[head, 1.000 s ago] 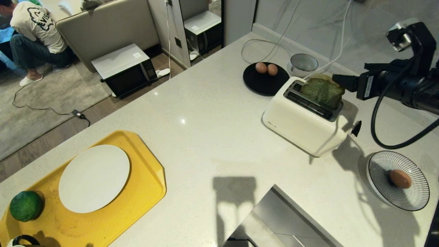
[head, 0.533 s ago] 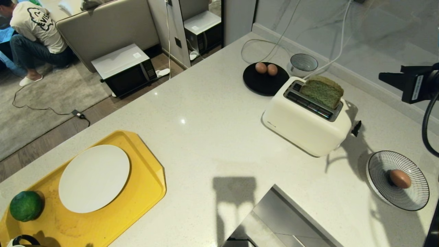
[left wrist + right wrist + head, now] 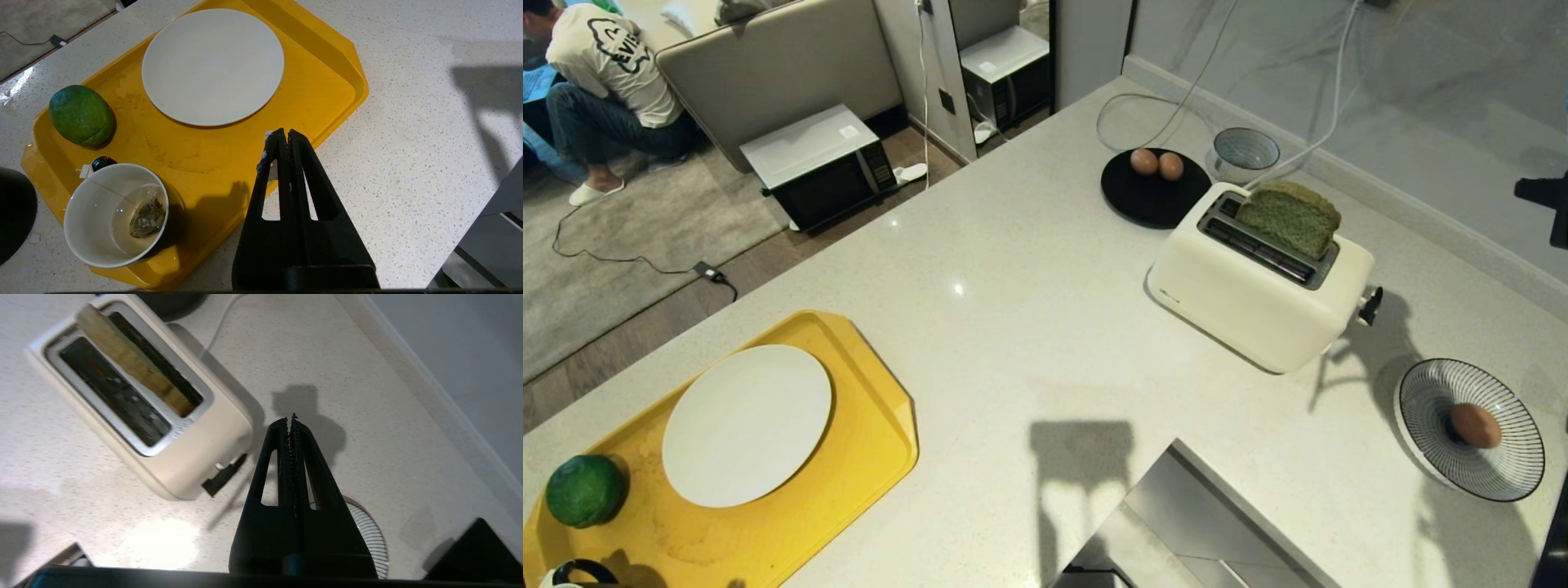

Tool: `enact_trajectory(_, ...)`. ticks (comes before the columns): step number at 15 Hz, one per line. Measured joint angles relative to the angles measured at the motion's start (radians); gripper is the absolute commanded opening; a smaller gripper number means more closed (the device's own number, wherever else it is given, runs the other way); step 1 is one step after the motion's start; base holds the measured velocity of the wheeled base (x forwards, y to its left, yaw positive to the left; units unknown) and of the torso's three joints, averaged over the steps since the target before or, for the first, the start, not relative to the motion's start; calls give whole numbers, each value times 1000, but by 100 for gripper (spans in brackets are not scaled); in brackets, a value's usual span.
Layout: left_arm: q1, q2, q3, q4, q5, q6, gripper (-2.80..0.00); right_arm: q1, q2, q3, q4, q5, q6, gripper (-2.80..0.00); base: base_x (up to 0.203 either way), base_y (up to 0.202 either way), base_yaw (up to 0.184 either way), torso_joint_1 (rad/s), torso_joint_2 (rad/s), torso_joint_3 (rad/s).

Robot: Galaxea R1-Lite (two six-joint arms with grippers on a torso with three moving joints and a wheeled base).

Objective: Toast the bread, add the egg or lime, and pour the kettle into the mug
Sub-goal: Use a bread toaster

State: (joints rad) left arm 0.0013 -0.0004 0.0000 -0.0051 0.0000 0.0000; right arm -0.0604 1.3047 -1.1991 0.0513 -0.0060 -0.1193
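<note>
The pale green bread stands upright in the far slot of the white toaster; the right wrist view shows its top edge. My right gripper is shut and empty above the counter, just past the toaster's black lever. One egg lies in the striped bowl, two more on a black plate. The lime and the mug, holding a tea bag, sit on the yellow tray. My left gripper hangs shut over the tray's edge. A black rounded shape beside the tray may be the kettle.
A white plate lies on the tray. A grey patterned bowl and white cords sit behind the toaster, near the wall. A metal surface juts in at the counter's front. A person crouches on the floor far left, near a microwave.
My right gripper pulled back from the bread toward the right, almost leaving the head view, and its fingers went from open to shut. The bread stays in the toaster slot.
</note>
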Motion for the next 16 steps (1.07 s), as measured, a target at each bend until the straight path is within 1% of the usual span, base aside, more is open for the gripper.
enact_trajectory(2,0,0,0,0,0,0,-280,-3,-7,5,0,5,52,-280,0,0,0,0,0,0)
enact_trajectory(3,0,0,0,0,0,0,-280,-4,-18,23,-1,13,104,-280,0,0,0,0,0,0)
enact_trajectory(4,0,0,0,0,0,0,-280,-6,-26,44,-4,24,137,-280,0,0,0,0,0,0)
enact_trajectory(5,0,0,0,0,0,0,-280,-18,-33,60,-7,28,145,-280,0,0,0,0,0,0)
enact_trajectory(10,0,0,0,0,0,0,-280,-117,-62,154,-10,41,134,-280,0,0,0,0,0,0)
enact_trajectory(13,0,0,0,0,0,0,-280,-143,-68,219,-33,95,115,-280,0,0,0,0,0,0)
enact_trajectory(14,0,0,0,0,0,0,-280,-147,-71,260,-62,104,109,-280,0,0,0,0,0,0)
enact_trajectory(16,0,0,0,0,0,0,-280,-155,-66,359,-195,119,92,-280,0,0,0,0,0,0)
